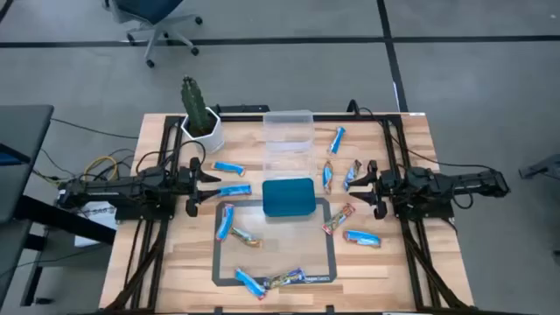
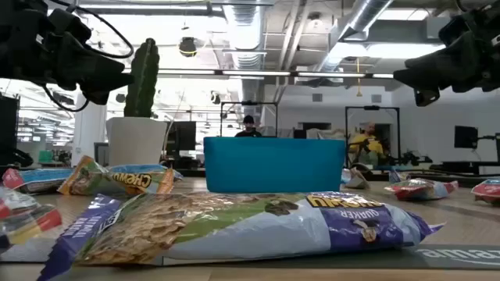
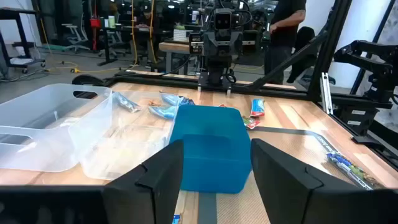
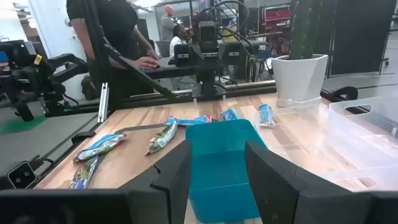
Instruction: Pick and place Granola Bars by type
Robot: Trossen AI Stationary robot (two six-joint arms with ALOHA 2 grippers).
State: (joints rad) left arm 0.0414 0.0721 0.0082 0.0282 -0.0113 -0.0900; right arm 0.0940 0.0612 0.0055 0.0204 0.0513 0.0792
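Observation:
Several granola bars lie flat and scattered on the wooden table: blue ones (image 1: 229, 168) (image 1: 234, 190) by my left gripper, red and multicoloured ones (image 1: 339, 219) (image 1: 353, 173) by my right, others (image 1: 296, 278) near the front edge. One big multicoloured bar (image 2: 258, 222) fills the low view. My left gripper (image 1: 203, 188) (image 3: 214, 180) and right gripper (image 1: 363, 185) (image 4: 217, 174) hover open above the table, facing each other across the teal tray (image 1: 289, 197). Neither one touches anything.
Two clear plastic bins (image 1: 289, 140) stand behind the teal tray (image 3: 211, 146) (image 4: 224, 155). A cactus in a white pot (image 1: 201, 118) sits at the far left corner. A grey tape rectangle (image 1: 217, 258) marks the table's middle. People stand in the room beyond.

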